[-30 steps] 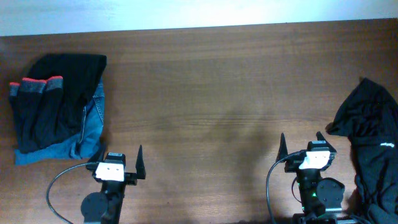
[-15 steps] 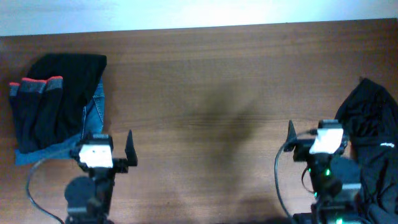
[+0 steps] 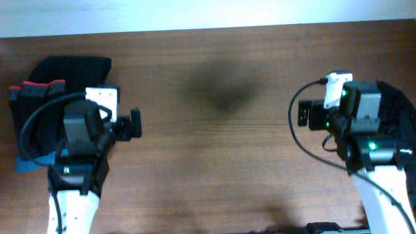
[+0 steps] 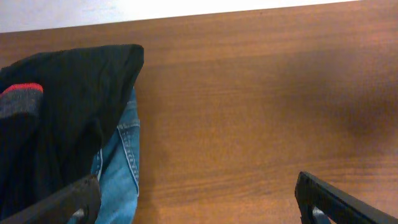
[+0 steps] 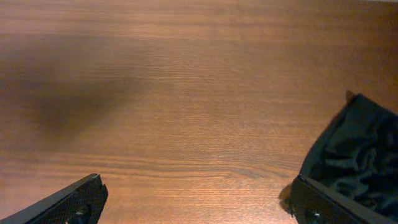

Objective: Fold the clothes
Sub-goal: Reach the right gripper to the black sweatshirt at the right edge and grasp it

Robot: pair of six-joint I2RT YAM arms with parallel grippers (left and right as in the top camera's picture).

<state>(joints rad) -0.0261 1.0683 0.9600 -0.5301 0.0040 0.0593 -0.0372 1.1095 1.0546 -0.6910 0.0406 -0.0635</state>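
Note:
A pile of clothes lies at the table's left: a black garment (image 3: 71, 71), a dark piece with red bands (image 3: 36, 88) and blue denim (image 3: 29, 162). In the left wrist view the black garment (image 4: 68, 93) lies over the denim (image 4: 118, 162). A second black garment (image 3: 398, 110) with a small white logo (image 3: 406, 151) lies at the right edge and shows in the right wrist view (image 5: 354, 149). My left gripper (image 3: 107, 118) (image 4: 199, 205) is open and empty, its left finger over the denim's edge. My right gripper (image 3: 341, 107) (image 5: 199, 202) is open and empty, its right finger beside the black garment.
Brown wooden table (image 3: 214, 130) with a pale wall strip along its far edge (image 3: 208, 13). Arm cables loop beside each arm. A soft shadow lies on the wood at the upper middle (image 3: 224, 88).
Both arms have lifted and reached away from the near edge. The left gripper now hangs by the left pile, the right gripper by the right black garment. The clothes have not moved.

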